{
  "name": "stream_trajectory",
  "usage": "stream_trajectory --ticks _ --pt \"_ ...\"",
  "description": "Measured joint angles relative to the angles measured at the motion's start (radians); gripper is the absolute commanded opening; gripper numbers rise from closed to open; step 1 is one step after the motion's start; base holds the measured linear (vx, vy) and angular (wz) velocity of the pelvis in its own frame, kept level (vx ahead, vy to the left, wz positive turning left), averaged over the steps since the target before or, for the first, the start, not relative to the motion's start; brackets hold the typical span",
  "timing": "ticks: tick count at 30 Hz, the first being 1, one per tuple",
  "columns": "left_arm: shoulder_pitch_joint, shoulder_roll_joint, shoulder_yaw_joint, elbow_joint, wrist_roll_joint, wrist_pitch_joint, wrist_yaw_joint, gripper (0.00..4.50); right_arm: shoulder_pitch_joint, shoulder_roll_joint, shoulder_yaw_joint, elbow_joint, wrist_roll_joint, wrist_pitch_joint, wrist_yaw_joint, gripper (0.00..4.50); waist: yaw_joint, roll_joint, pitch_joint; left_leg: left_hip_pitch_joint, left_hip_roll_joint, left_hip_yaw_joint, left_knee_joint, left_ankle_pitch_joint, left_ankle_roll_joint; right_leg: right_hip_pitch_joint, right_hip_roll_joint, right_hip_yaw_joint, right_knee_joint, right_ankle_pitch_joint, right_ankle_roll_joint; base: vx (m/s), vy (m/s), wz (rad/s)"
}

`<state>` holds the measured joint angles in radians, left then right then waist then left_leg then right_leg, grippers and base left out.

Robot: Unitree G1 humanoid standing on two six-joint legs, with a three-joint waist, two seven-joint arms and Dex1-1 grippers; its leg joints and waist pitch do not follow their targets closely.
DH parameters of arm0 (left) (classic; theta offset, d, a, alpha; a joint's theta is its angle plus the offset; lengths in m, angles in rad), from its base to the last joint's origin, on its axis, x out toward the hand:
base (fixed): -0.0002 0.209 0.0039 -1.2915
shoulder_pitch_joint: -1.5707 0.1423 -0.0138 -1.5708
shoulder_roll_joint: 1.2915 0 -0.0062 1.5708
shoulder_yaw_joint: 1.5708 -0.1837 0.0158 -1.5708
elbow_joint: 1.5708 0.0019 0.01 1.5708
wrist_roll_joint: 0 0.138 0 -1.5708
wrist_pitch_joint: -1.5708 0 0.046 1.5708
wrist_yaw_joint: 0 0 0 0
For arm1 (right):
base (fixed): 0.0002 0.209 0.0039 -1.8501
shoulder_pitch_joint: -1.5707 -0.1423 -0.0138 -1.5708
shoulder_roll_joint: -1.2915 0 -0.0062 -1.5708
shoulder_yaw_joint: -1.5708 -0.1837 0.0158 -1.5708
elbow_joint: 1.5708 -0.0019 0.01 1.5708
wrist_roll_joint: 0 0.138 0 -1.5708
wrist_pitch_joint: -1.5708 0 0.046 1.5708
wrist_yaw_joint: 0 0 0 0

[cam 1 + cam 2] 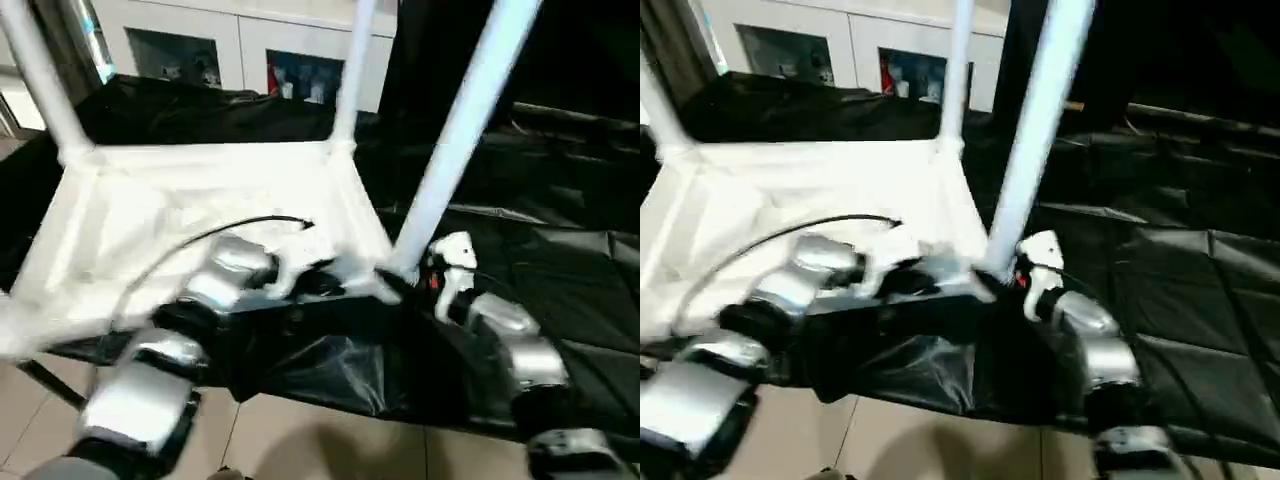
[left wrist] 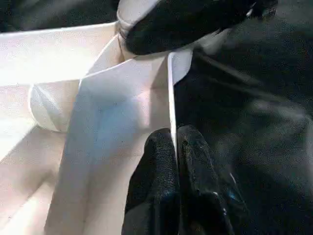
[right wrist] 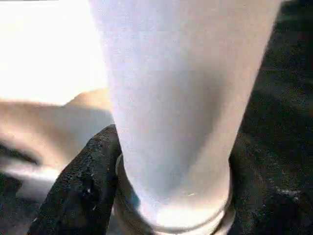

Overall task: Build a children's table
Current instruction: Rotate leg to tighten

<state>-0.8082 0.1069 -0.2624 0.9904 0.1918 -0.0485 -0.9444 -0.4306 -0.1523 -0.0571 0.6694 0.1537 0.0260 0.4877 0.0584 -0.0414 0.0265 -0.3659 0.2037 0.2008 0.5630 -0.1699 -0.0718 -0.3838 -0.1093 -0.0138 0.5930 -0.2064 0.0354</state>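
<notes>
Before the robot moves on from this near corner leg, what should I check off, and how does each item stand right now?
1. Left tool pinching the tabletop rim: ok, fingers closed on the thin edge.
2. Right tool at the near leg base: ok, a finger touches it beside the socket collar.
3. Near leg fully seated: cannot tell; it leans.
4. Two far legs standing in their corners: ok.
5. Fourth leg fitted: cannot tell.
6. Tabletop underside up on the black sheet: ok.
</notes>
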Motion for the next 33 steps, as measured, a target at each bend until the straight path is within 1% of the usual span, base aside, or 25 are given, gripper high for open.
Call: stream_trajectory --ticks 2,3,4,6,8,9,10,11,13,14,15,18,21,24,26,27,29,32,33 --pt "-0.01 -0.04 -0.001 0.022 0.008 0.017 0.083 0.0 -0.028 0.031 -0.017 0.027 -0.015 0.004 -0.119 2.74 0.0 0.005 -0.002 0.0 0.0 0.0 0.0 0.0 0.0 0.0 0.0 0.0 0.0 -0.001 0.002 0.0 0.0 0.0" --pt "-0.018 -0.07 0.001 0.039 0.012 0.036 0.143 0.0 -0.055 0.054 -0.025 0.053 -0.035 0.009 -0.212 2.74 0.0 0.009 -0.003 0.0 -0.001 0.0 0.0 0.0 0.0 0.0 0.0 0.0 0.0 -0.001 0.002 0.0 0.0 0.0" --pt "-0.021 -0.088 0.002 0.045 0.012 0.046 0.172 0.0 -0.07 0.062 -0.027 0.066 -0.046 0.014 -0.26 2.74 0.0 0.012 -0.004 0.0 -0.001 0.0 0.0 0.0 0.0 0.0 0.0 0.0 0.0 -0.001 0.003 0.0 0.0 0.0" --pt "-0.023 -0.115 0.005 0.051 0.012 0.064 0.213 0.0 -0.089 0.072 -0.032 0.088 -0.058 0.014 -0.324 2.74 0.0 0.019 -0.008 -0.001 -0.001 0.0 -0.001 0.0 0.0 0.001 0.0 0.0 -0.001 -0.001 0.003 0.0 0.0 0.0" --pt "-0.024 -0.121 0.013 0.058 0.012 0.063 0.23 0.0 -0.107 0.08 -0.032 0.107 -0.074 0.006 -0.352 2.74 -0.002 0.027 -0.01 -0.001 -0.001 0.0 -0.001 0.0 0.0 0.001 0.0 0.0 -0.001 -0.001 0.003 0.0 0.0 0.0" --pt "-0.027 -0.122 0.019 0.063 0.011 0.061 0.232 0.0 -0.117 0.081 -0.032 0.119 -0.078 0.001 -0.357 3.3 -0.003 0.031 -0.01 -0.001 -0.001 -0.001 -0.002 0.0 0.0 0.0 0.0 0.0 -0.001 0.0 0.004 0.0 0.0 0.0" --pt "-0.03 -0.122 0.021 0.069 0.011 0.057 0.232 0.0 -0.122 0.081 -0.032 0.126 -0.081 -0.007 -0.357 3.44 -0.003 0.032 -0.01 -0.001 -0.001 -0.001 -0.002 0.0 0.0 0.0 0.0 -0.001 -0.001 0.0 0.004 0.0 0.0 0.0" --pt "-0.033 -0.123 0.023 0.074 0.01 0.053 0.232 0.0 -0.124 0.082 -0.032 0.129 -0.086 -0.012 -0.357 3.46 -0.003 0.034 -0.009 -0.002 -0.001 -0.001 -0.003 0.0 0.0 0.0 0.0 -0.001 -0.001 0.0 0.004 0.0 0.0 0.0" --pt "-0.039 -0.123 0.024 0.082 0.008 0.044 0.231 0.0 -0.125 0.082 -0.029 0.133 -0.096 -0.029 -0.355 3.78 -0.003 0.038 -0.008 -0.002 -0.001 -0.001 -0.003 0.0 0.0 0.0 0.0 -0.001 -0.001 0.001 0.002 0.0 0.0 0.0" --pt "-0.04 -0.123 0.026 0.083 0.007 0.042 0.23 0.0 -0.125 0.081 -0.028 0.135 -0.105 -0.034 -0.354 3.78 -0.003 0.039 -0.007 -0.002 -0.001 -0.001 -0.003 0.0 0.0 0.0 0.0 -0.001 -0.001 0.002 0.002 0.0 0.0 0.0" --pt "-0.042 -0.118 0.026 0.085 0.005 0.04 0.224 0.0 -0.125 0.071 -0.011 0.137 -0.114 -0.045 -0.343 3.87 -0.003 0.041 -0.007 -0.002 -0.001 -0.001 -0.003 0.0 0.0 0.0 0.0 -0.001 -0.001 0.002 0.001 0.0 0.0 0.0" --pt "-0.047 -0.103 0.03 0.087 -0.004 0.029 0.193 0.0 -0.124 0.045 0.02 0.14 -0.129 -0.078 -0.289 3.87 -0.008 0.046 -0.003 -0.005 -0.001 -0.001 -0.003 0.0 0.0 -0.002 0.0 -0.001 -0.001 0.003 0.001 0.0 0.0 0.0" --pt "-0.047 -0.058 0.03 0.089 -0.019 0.007 0.12 0.0 -0.105 -0.024 0.055 0.111 -0.125 -0.103 -0.124 3.87 -0.013 0.05 -0.001 -0.007 0.001 -0.001 -0.003 0.0 0.0 -0.004 0.001 -0.002 0.0 0.003 0.001 0.0 0.0 0.0" --pt "-0.047 -0.007 0.028 0.097 -0.02 -0.047 0.03 0.0 -0.068 -0.091 0.099 0.051 -0.128 -0.13 0.03 3.87 -0.014 0.049 0.0 -0.01 0.004 -0.003 -0.003 0.0 0.0 -0.007 0.006 -0.004 0.0 0.003 0.001 0.0 0.0 0.0" --pt "-0.047 0.011 0.028 0.096 -0.022 -0.07 -0.013 0.0 -0.06 -0.125 0.116 0.034 -0.127 -0.148 0.096 3.87 -0.015 0.049 0.0 -0.017 0.005 -0.003 0.0 0.0 0.0 -0.011 0.007 -0.004 0.0 0.003 0.001 0.0 0.0 0.0" --pt "-0.047 0.018 0.027 0.094 -0.024 -0.08 -0.044 0.0 -0.054 -0.143 0.119 0.021 -0.121 -0.15 0.142 3.87 -0.014 0.048 0.0 -0.02 0.005 -0.003 0.003 0.001 0.001 -0.014 0.007 -0.003 0.001 0.003 0.001 0.0 0.0 0.0" --pt "-0.047 0.033 0.025 0.094 -0.035 -0.084 -0.091 0.0 -0.051 -0.16 0.122 0.013 -0.104 -0.147 0.205 3.87 -0.013 0.048 0.0 -0.021 0.005 -0.002 0.005 0.003 0.006 -0.015 0.007 -0.002 0.001 0.003 0.001 0.0 0.0 0.0" --pt "-0.045 0.059 0.023 0.083 -0.05 -0.084 -0.174 0.0 -0.046 -0.175 0.123 0.006 -0.072 -0.134 0.291 3.87 -0.005 0.044 0.003 -0.022 0.005 -0.001 0.006 0.003 0.007 -0.016 0.007 -0.002 0.001 0.002 0.0 0.0 0.0 0.0" --pt "-0.039 0.075 0.022 0.073 -0.064 -0.077 -0.233 0.0 -0.039 -0.183 0.123 -0.001 -0.057 -0.123 0.335 3.87 -0.001 0.042 0.004 -0.022 0.006 0.0 0.006 0.003 0.007 -0.016 0.007 -0.002 0.001 0.002 0.0 0.0 0.0 0.0"
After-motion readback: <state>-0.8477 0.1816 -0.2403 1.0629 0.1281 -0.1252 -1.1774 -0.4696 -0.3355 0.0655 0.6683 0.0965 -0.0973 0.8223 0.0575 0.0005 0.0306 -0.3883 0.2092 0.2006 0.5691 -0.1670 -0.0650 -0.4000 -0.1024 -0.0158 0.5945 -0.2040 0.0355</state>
